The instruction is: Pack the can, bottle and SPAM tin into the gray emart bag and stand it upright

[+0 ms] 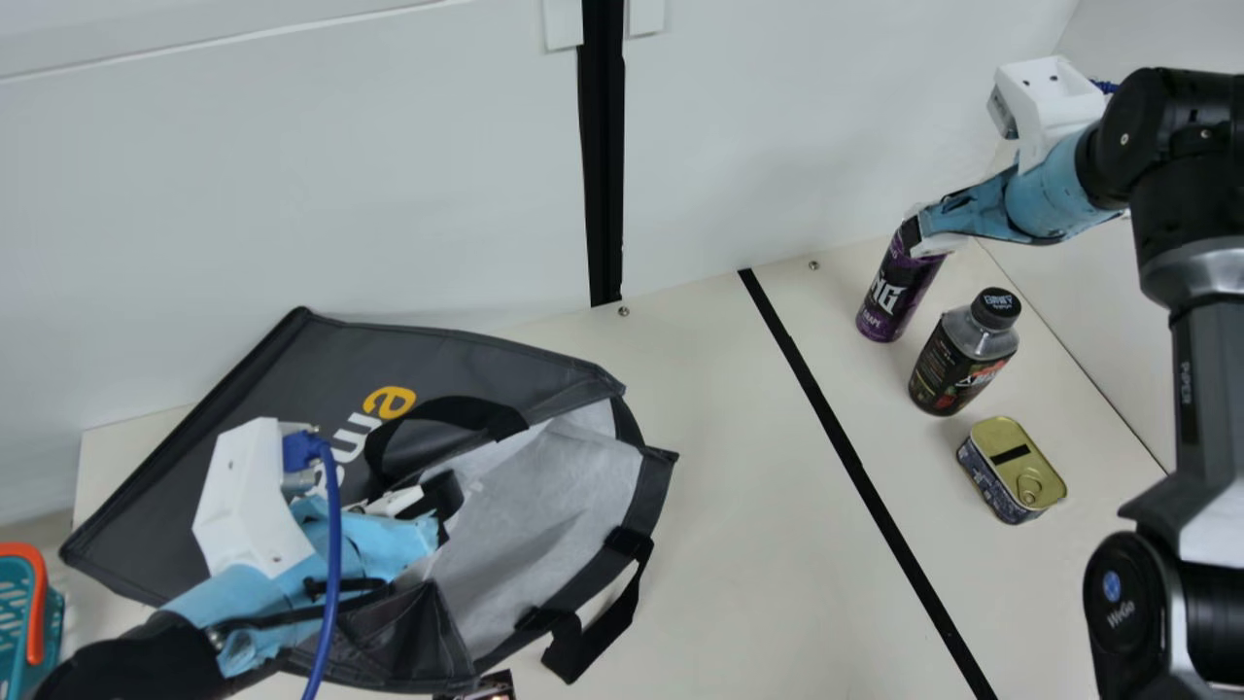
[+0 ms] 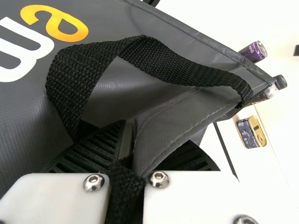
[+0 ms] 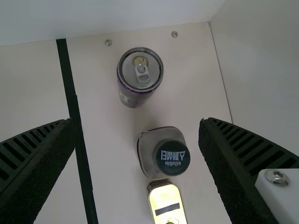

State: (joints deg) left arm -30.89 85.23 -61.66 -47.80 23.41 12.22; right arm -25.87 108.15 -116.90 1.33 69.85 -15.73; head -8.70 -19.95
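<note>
At the left of the main view, a large dark-gray fabric bag [image 1: 243,399] with yellow and white lettering lies on its side on the cream table [image 1: 768,544], its pale-lined mouth open toward the right. One black webbing handle [image 1: 447,413] arches over its upper panel; the other [image 1: 607,627] spills onto the table beside the mouth. The left gripper [image 1: 445,494] is clamped on the bag's rim. Farther right stands a tall purple metal can [image 1: 886,297], white-lettered, silver-topped with a pull tab. The right gripper [image 1: 921,235] is spread wide, holding nothing. Next comes a squat clear plastic bottle [image 1: 957,362], black-capped and dark-labelled, upright between the can and a rounded rectangular tin [image 1: 1013,469], gold-lidded with a ring pull and dark patterned sides.
</note>
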